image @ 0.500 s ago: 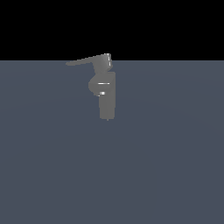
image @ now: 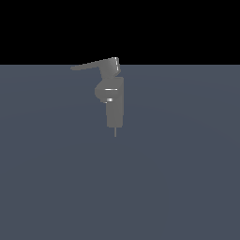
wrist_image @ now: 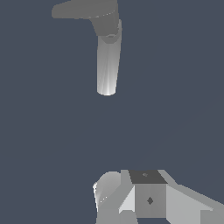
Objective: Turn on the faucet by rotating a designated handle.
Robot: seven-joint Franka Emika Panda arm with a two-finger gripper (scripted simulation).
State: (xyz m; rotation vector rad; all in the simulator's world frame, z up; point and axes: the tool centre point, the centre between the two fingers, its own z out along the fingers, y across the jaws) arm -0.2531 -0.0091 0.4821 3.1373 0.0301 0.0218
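Exterior view: handle (image: pixel 93 64) points frame-left atop faucet (image: pixel 114 96); pincer (wrist_image: pixel 144 199) well apart, state indeterminate; approaching off-line risks glancing off the thin lever.

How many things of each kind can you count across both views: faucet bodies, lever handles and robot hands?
Matte grey upright faucet body: 1
Long thin flat grey lever handle: 1
Pale grey blocky robot hand: 1
Total: 3
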